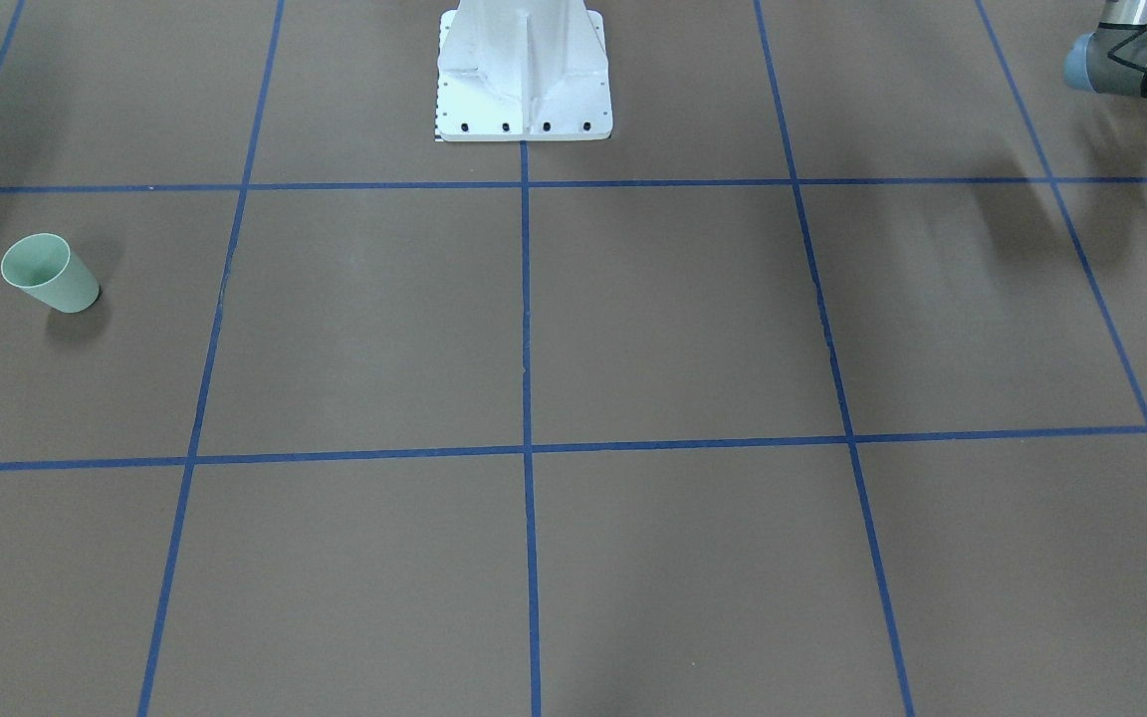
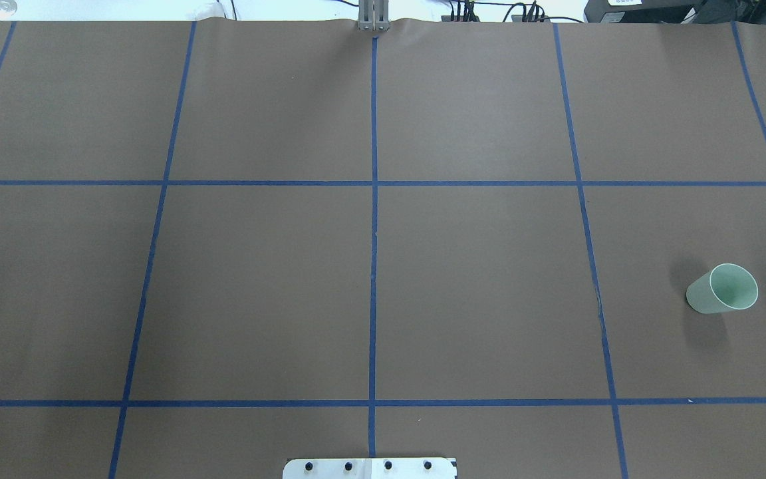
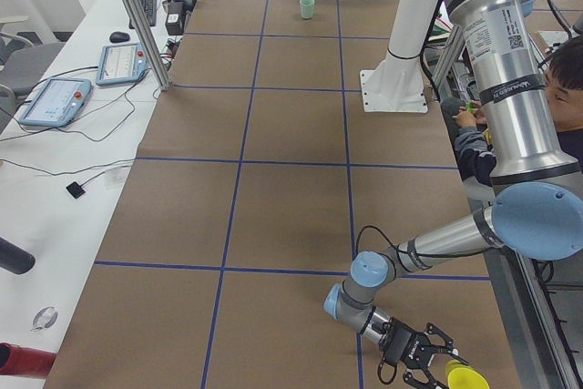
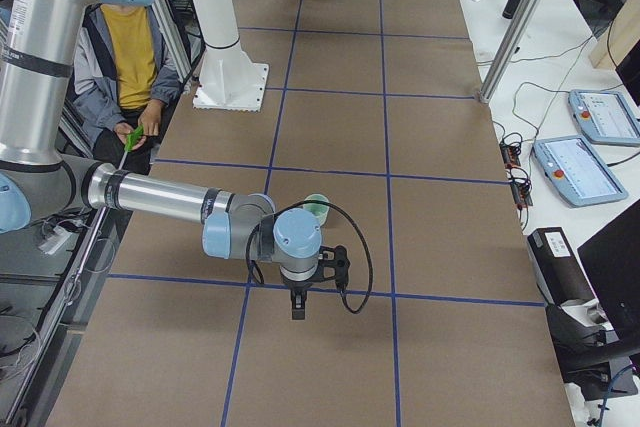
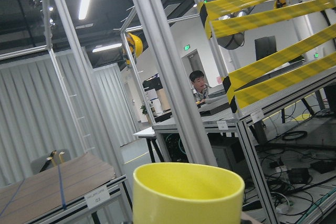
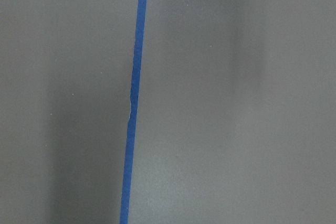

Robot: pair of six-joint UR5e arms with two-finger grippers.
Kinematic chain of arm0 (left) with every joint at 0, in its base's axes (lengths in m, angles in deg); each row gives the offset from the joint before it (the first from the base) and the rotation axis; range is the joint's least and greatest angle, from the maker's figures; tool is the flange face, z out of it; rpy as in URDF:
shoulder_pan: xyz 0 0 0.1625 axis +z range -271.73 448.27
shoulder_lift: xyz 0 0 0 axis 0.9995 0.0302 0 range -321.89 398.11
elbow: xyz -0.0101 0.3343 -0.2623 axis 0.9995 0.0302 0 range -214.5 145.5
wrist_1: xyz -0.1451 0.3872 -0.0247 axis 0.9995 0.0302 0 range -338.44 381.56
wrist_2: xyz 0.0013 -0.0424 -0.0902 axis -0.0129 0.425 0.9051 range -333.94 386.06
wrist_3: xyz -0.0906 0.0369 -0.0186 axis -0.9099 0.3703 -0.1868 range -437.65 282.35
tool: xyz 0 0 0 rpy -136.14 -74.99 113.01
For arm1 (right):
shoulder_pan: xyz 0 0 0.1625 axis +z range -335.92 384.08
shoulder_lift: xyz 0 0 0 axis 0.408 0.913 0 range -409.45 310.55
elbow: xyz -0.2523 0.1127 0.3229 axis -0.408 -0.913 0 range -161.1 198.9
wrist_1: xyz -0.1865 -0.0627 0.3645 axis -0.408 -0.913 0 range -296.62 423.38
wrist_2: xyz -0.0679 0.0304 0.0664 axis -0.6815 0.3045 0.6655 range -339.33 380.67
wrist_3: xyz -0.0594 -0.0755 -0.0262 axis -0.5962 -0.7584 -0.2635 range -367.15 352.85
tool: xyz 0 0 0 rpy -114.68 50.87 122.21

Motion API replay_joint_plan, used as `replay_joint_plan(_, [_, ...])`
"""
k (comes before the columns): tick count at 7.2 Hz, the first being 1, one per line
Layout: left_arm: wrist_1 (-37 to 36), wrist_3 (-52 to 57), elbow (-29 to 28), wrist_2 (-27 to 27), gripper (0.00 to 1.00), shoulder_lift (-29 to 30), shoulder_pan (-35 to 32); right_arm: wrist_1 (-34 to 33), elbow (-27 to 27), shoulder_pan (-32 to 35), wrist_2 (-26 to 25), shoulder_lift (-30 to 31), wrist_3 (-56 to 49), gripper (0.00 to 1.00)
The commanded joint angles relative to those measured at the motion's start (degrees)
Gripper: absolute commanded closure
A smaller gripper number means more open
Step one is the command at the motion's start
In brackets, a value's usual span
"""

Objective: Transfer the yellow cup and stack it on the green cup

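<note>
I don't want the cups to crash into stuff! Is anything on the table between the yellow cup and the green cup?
No, nothing visible. The yellow cup is at the left end in the left gripper, the green cup far off to the right, and the table between shows only blue tape lines.

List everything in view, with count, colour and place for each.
green cup: one, pale green, upright on the table, robot's right side.
yellow cup: one, bright yellow, in the left gripper at the table's left end.
table: one, brown, under a blue tape grid.
pedestal: one, white, middle of the table's robot edge.
left gripper: one, black, holding the yellow cup; jaws closed on it.
right gripper: one, black, above the table near the green cup; jaws unclear.
</note>
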Motion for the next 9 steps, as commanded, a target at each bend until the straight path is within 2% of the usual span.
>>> replay_joint_plan(1, [1.4,3.1,6.4,-11.7,0.60,-1.4,-1.0,0.0,0.0,0.1,0.5,0.0,0.1,0.00])
replay_joint_plan(2, [4.9,5.2,9.3,-16.8,0.60,-2.2,-2.7,0.0,0.0,0.0,0.5,-0.1,0.1,0.00])
replay_joint_plan(4, [12.4,9.6,10.9,-27.8,0.60,-1.6,-6.2,0.0,0.0,0.0,0.5,-0.3,0.1,0.00])
replay_joint_plan(6, [25.9,16.4,11.7,-40.7,0.61,-1.4,-10.2,-0.1,0.1,0.1,0.5,-0.1,0.1,0.00])
replay_joint_plan(7, [34.9,21.4,11.7,-45.8,0.61,-1.4,-11.7,0.1,0.3,0.1,0.5,-0.1,0.1,0.00])
replay_joint_plan(9, [48.7,27.2,11.7,-52.1,0.61,-0.4,-13.3,0.2,0.7,0.1,0.6,-0.3,0.2,0.00])
